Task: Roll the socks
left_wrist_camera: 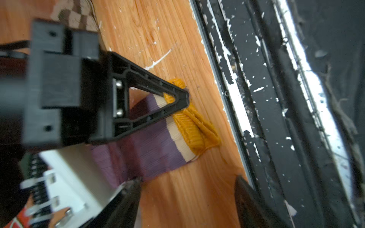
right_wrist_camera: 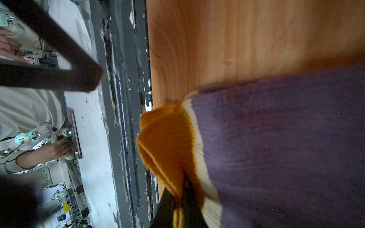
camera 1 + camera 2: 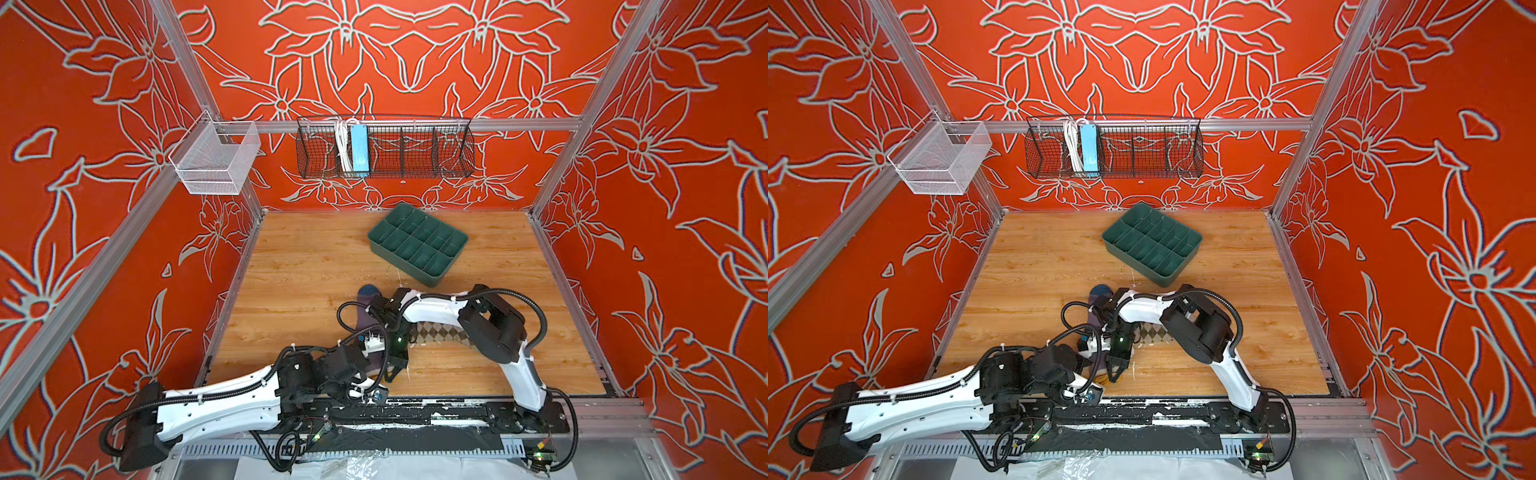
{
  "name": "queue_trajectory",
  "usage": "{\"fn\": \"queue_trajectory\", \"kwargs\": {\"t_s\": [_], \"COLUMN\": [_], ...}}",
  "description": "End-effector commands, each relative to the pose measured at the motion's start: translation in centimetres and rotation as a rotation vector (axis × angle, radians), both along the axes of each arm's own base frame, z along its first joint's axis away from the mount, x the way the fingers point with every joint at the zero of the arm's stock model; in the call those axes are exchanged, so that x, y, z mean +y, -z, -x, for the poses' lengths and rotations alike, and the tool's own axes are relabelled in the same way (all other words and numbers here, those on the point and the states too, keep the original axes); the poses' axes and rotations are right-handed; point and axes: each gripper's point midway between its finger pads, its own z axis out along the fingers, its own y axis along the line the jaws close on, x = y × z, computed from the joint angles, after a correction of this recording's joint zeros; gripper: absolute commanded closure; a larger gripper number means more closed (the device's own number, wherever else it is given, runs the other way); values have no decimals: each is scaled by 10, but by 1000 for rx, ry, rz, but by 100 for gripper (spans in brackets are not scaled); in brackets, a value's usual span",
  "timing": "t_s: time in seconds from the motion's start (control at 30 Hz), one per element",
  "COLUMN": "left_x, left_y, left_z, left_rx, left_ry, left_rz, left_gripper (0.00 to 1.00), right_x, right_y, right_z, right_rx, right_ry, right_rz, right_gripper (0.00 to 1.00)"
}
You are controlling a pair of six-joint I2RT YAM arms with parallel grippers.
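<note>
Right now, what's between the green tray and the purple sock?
Only bare wooden table lies between the green tray and the purple sock, seen in both top views.

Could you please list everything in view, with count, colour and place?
purple sock: one, purple with blue toe and mustard cuff, table front centre.
argyle sock: one, beige-brown, under the right arm.
divided tray: one, green, back of table.
wire basket: one, black, back wall, holding a blue power strip.
mesh basket: one, white, left rail.
table: one, wooden.
right claw: shut on the mustard cuff.
left claw: open, beside the cuff.
</note>
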Motion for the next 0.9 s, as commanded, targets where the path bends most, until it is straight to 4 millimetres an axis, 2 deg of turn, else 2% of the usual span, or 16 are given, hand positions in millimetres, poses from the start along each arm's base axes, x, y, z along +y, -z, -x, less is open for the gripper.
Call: {"fn": "queue_trajectory", "kwargs": {"t_s": [0.0,0.2,0.37,0.4,0.67,0.87], "left_x": [-15,-21,-30,-30,-39,-42], "left_y": [-3,12,18,24,30,34], "left_z": [-10,-18,-17,-17,-15,-15], "left_rx": [-27,-30,12,25,67,90], "left_ry": [-90,-117,-139,-149,-211,-249], "left_rz": [78,32,37,15,20,19], "left_gripper": [27,28,33,35,42,59], "right_x": [-7,-4,-3,-3,-2,-2], "right_y": [57,59,58,58,57,56], "right_z": [-28,-33,-34,-34,-47,-49], "right_rx": [-151,-154,-156,-156,-183,-185], "right_ry": [0,26,34,36,83,95], "right_rz": [65,51,38,37,31,24], "right_gripper": [99,99,99,99,99,98]}}
